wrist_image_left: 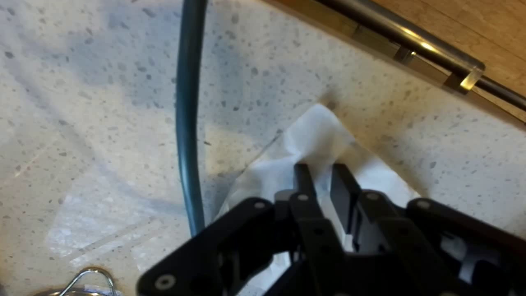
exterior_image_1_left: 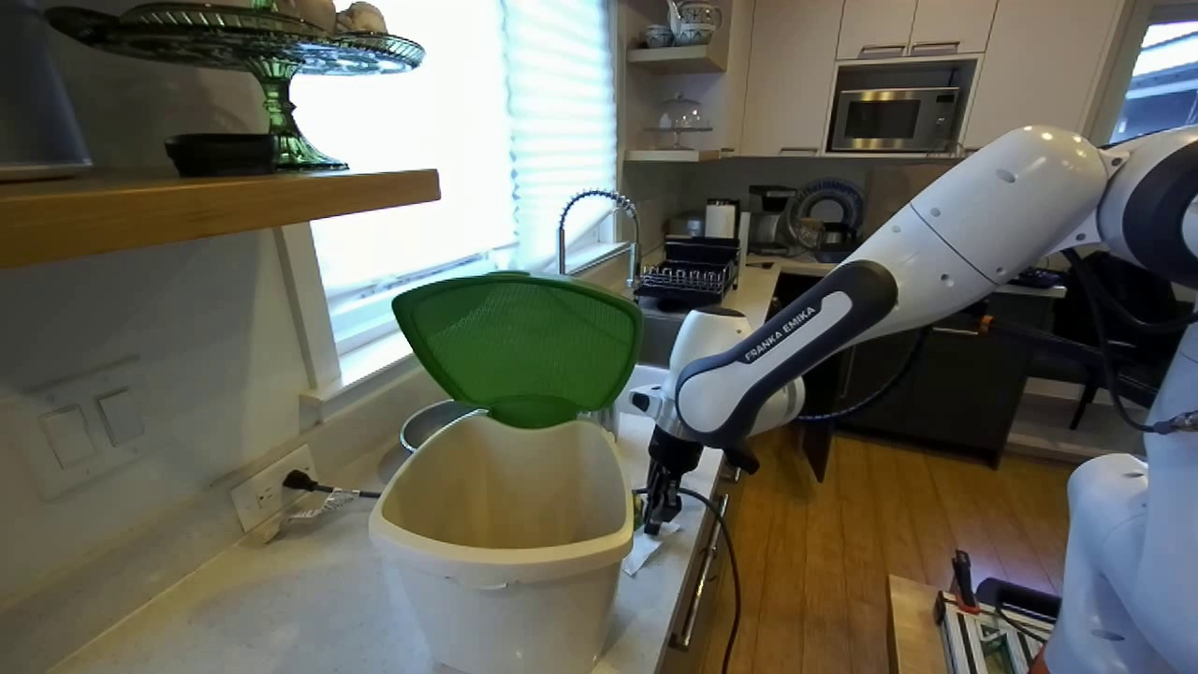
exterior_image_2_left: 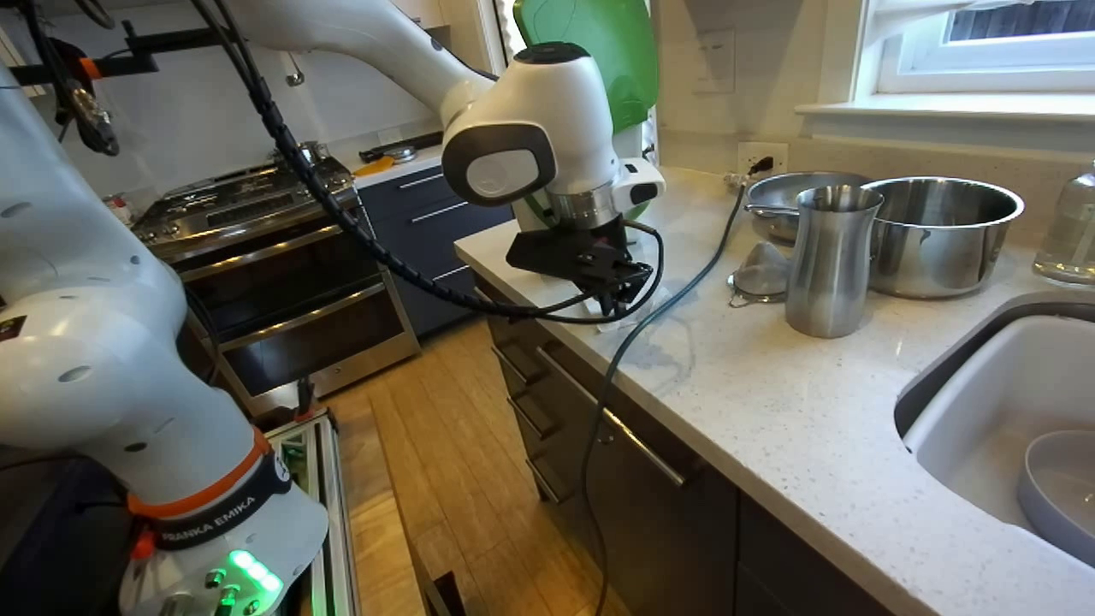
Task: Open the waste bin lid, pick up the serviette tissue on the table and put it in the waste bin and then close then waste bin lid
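Wooden floor (exterior_image_1_left: pixel 842 543), pale speckled counter (exterior_image_2_left: pixel 813 376) alongside. White robot arm (exterior_image_1_left: pixel 964 225) over the counter in both exterior views. Cream waste bin (exterior_image_1_left: pixel 505 608) on the counter; bare inner wall visible, bottom hidden by front rim. Green lid (exterior_image_1_left: pixel 524 337) raised at the bin's far rim. In the exterior view with the sink (exterior_image_2_left: pixel 984 419), the arm covers most of the bin. Sink has a pale bowl (exterior_image_2_left: pixel 1065 505) in it. Steel pot (exterior_image_2_left: pixel 924 257) and steel pitcher (exterior_image_2_left: pixel 828 274): contents can't be seen. Green cake stand (exterior_image_1_left: pixel 276 94) carries pale round items (exterior_image_1_left: pixel 360 19), cut off by frame. Gripper (wrist_image_left: pixel 321 169) points down over white serviette (wrist_image_left: pixel 312 144) on the counter near its front edge; fingers (wrist_image_left: pixel 304 181) a narrow gap apart, serviette showing through. Contact: can't tell. Serviette outline clearest in wrist view; exterior views give slivers. Teal cable (wrist_image_left: pixel 189 123) just beside it.
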`<action>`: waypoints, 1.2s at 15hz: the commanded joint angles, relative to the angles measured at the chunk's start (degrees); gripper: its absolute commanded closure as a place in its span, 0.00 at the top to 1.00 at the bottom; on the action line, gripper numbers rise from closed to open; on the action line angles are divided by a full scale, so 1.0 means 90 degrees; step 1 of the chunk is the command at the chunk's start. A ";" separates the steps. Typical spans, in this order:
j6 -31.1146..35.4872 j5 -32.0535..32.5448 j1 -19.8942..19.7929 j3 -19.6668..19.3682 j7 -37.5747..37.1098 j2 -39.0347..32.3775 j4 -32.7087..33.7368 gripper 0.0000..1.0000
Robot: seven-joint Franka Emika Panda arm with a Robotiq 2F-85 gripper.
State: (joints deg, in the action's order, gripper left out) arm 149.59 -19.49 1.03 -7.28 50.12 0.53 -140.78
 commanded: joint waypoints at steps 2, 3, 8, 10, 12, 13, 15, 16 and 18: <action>-0.0045 0.0103 -0.0231 0.0158 -0.0072 -0.0126 0.0066 0.00; -0.0085 0.0113 -0.0247 0.0167 -0.0081 -0.0080 0.0074 0.00; 0.0020 -0.0191 -0.0215 0.0249 -0.0050 0.0218 0.0061 0.40; 0.0080 -0.0316 -0.0181 0.0269 0.0025 0.0174 0.0098 0.56; 0.0185 -0.0406 -0.0168 0.0285 0.0057 0.0050 0.0103 0.71; 0.0358 -0.0478 -0.0167 0.0302 0.0006 -0.0032 0.0075 0.78; 0.0565 -0.0559 -0.0179 0.0338 0.0025 -0.0148 0.0060 0.93; 0.0618 -0.0598 -0.0191 0.0363 0.0036 -0.0204 0.0064 0.99; 0.0789 -0.0569 -0.0223 0.0421 -0.0063 -0.0339 0.0057 1.00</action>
State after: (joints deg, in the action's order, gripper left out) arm 154.00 -23.14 -0.18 -4.75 49.52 -0.72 -139.78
